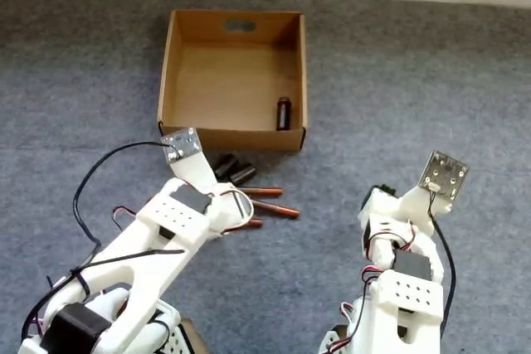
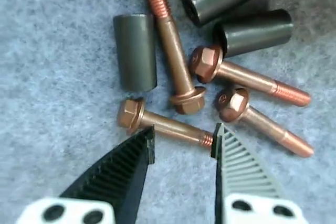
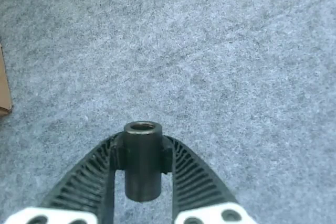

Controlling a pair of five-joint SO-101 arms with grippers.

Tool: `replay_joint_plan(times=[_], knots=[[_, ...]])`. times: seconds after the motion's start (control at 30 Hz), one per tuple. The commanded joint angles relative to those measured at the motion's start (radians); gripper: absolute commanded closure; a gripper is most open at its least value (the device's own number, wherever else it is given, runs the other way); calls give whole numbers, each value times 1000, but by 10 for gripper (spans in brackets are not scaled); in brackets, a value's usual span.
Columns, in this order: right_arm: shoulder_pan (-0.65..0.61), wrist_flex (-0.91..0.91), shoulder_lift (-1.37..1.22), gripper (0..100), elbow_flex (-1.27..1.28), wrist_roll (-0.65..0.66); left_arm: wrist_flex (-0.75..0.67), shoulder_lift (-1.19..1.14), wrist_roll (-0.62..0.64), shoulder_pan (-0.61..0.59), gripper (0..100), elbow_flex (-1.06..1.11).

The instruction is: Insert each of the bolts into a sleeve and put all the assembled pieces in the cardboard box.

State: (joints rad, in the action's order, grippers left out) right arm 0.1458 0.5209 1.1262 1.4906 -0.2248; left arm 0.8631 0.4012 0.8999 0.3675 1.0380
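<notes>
Several copper bolts (image 2: pixel 176 61) and three dark sleeves (image 2: pixel 135 51) lie loose on the grey carpet, just in front of the cardboard box (image 1: pixel 170 64). My left gripper (image 2: pixel 184 136) is open just above them, its fingertips on either side of the threaded end of the nearest bolt (image 2: pixel 157 124). In the high view that arm covers part of the pile of bolts (image 1: pixel 274 201) and sleeves (image 1: pixel 236 172). My right gripper (image 3: pixel 142 156) is shut on a dark sleeve (image 3: pixel 143 150), which stands upright with its bore facing out. One assembled piece (image 1: pixel 284 113) lies inside the box by its right wall.
Open carpet stretches to the right of the box and around the right arm (image 1: pixel 402 288). A black cable (image 1: pixel 91 180) loops beside the left arm. A corner of the box (image 3: pixel 3 90) appears in the right wrist view.
</notes>
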Motion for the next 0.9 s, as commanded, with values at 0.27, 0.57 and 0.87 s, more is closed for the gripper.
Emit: replay_joint_plan(times=[0.27, 0.57, 0.87], knots=[[7, -22, 21, 992, -13, -6, 129, 18, -35, -16, 793, -82], [7, -22, 21, 992, -13, -6, 68, 7, -28, -16, 793, -76], [7, -22, 21, 992, -13, -6, 26, 7, 58, -15, 793, -74]])
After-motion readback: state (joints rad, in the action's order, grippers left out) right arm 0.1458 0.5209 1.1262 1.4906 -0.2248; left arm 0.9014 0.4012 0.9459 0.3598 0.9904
